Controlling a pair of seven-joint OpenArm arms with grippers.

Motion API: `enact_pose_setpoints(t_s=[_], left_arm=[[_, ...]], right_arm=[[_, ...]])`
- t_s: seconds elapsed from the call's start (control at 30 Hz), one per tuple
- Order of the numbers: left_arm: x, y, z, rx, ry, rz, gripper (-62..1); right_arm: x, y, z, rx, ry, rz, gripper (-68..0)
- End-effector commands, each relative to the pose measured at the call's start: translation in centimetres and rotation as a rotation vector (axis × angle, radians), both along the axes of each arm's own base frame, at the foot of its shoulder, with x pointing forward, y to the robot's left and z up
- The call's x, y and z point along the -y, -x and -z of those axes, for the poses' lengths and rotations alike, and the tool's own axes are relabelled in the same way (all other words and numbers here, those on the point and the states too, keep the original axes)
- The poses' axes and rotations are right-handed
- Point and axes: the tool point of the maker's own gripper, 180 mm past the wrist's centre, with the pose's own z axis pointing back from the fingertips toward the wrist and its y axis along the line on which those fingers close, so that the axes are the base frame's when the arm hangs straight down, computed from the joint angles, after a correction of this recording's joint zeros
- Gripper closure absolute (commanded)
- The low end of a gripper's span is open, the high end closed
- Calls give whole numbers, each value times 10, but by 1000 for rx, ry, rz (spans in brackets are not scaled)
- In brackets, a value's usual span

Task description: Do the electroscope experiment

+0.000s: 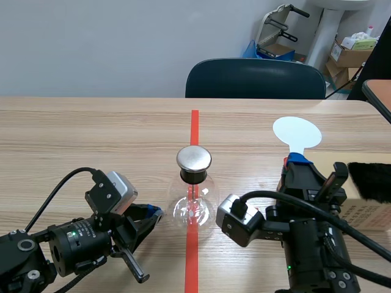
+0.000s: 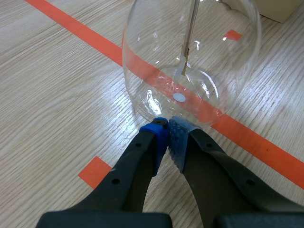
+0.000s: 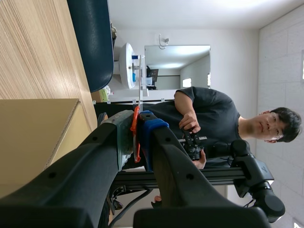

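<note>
The electroscope (image 1: 194,204) is a clear glass flask with a round metal cap (image 1: 193,159). It stands on the red tape line at the table's middle. In the left wrist view the flask (image 2: 190,61) shows a thin rod hanging inside. My left gripper (image 1: 153,213) lies low at the flask's left. Its fingers are shut on nothing, and the blue pads (image 2: 159,135) almost touch the glass base. My right gripper (image 1: 294,163) is raised to the right of the flask, shut on the red handle (image 3: 136,137) of a white round paddle (image 1: 297,132).
A cardboard box (image 1: 366,213) with a black furry piece (image 1: 372,180) on it sits at the right edge. The box (image 3: 33,137) also lies beside the right gripper. A dark chair (image 1: 255,79) stands behind the table. A person (image 3: 209,118) holding a controller appears in the right wrist view.
</note>
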Motion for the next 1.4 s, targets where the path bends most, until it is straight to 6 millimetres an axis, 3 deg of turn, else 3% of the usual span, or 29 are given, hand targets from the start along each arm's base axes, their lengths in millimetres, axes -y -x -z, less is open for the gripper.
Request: enact_pose_setpoints(t_s=[0.0, 0.73, 1.0, 1.37], left_arm=[[3, -4, -9, 23, 25, -1, -40], [3, -4, -9, 23, 25, -1, -40], [3, -4, -9, 23, 25, -1, -40], [3, -4, -9, 23, 25, -1, -40]], right_arm=[[3, -5, -8, 30, -2, 9, -11], [2, -5, -8, 30, -2, 0, -11], [-18, -3, -8, 31, 9, -107, -11], [-70, 11, -7, 34, 41, -406, -11]])
